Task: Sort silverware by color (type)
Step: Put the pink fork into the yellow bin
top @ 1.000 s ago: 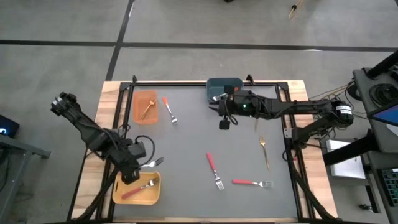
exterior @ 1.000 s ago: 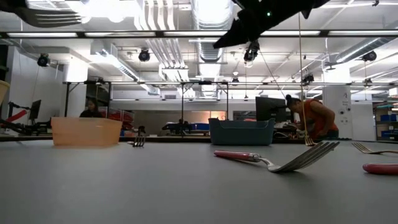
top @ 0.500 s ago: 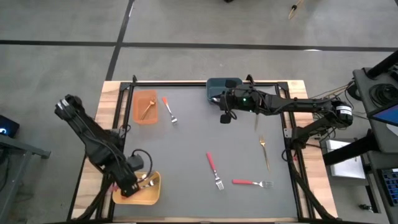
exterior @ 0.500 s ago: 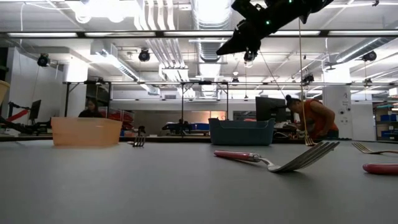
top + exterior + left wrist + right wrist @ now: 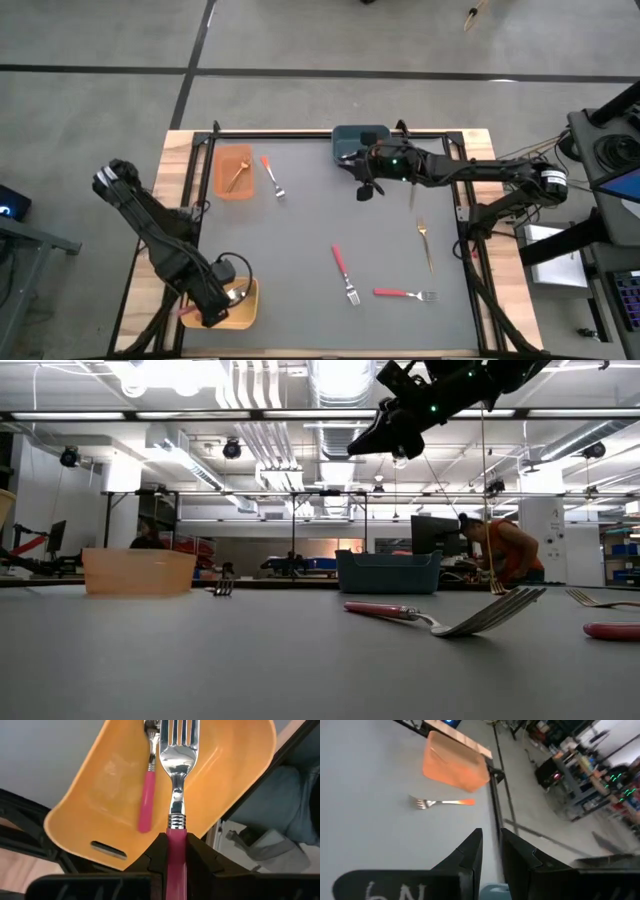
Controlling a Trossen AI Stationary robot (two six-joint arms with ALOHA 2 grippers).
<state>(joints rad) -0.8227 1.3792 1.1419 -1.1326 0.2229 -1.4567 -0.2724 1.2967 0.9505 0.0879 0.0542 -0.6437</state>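
Left gripper [image 5: 173,851] is clamped on a pink-handled fork [image 5: 176,795], hovering over the yellow bin [image 5: 243,313] at lower left of the high view, where another pink fork [image 5: 147,795] already lies. Right gripper [image 5: 366,190] hangs by the blue-grey bin [image 5: 350,140], top centre, fingers nearly together, holding nothing.

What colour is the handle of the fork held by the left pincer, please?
Pink, clearest in the left wrist view: fork.
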